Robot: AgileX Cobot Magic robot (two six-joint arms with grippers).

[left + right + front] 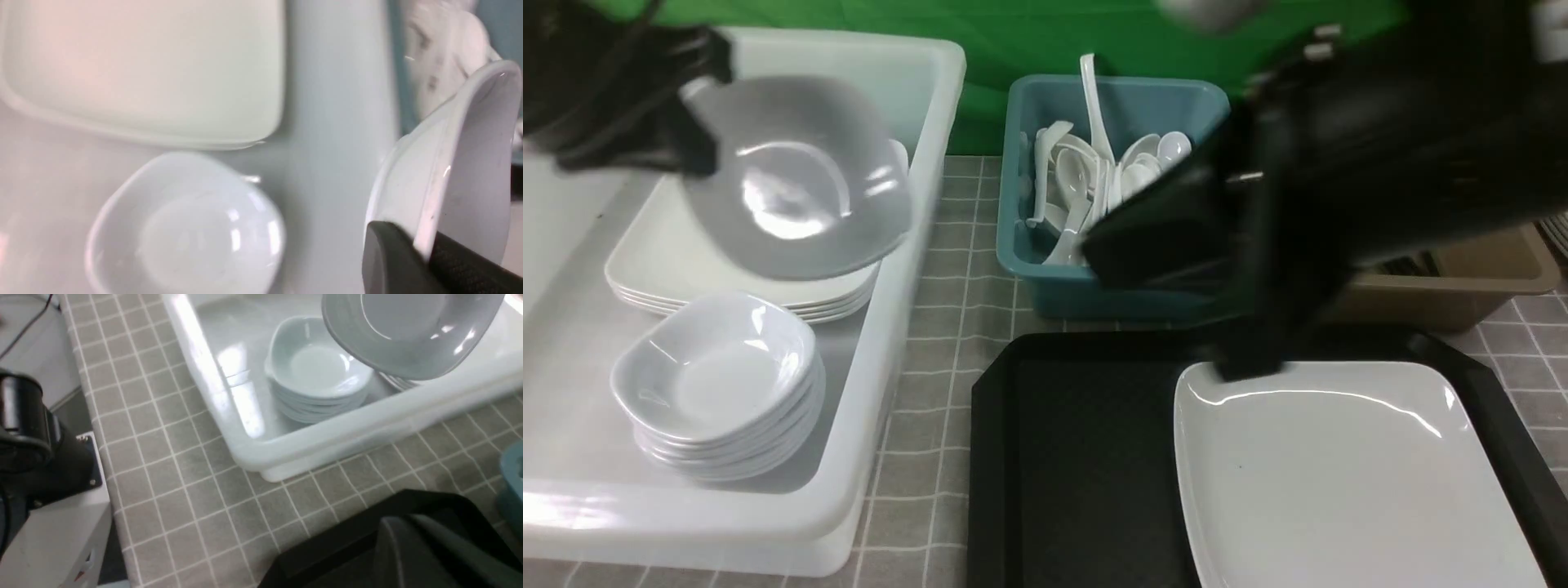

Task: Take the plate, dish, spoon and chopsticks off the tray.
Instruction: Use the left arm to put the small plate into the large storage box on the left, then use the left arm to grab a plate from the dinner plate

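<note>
My left gripper (698, 122) is shut on the rim of a small deep white dish (792, 180) and holds it tilted above the white bin. The left wrist view shows the fingers clamped on that rim (425, 245). The large white plate (1339, 474) lies on the right part of the black tray (1078, 457). My right gripper (1111, 245) hangs blurred over the tray's far edge, in front of the teal bin. Its fingers look shut with nothing seen between them in the right wrist view (408, 526). No spoon or chopsticks show on the tray.
The white bin (890, 367) on the left holds a stack of flat plates (654, 269) and a stack of small dishes (719, 384). A teal bin (1029, 245) with several white spoons stands behind the tray. A brown bin (1462, 286) is at the back right.
</note>
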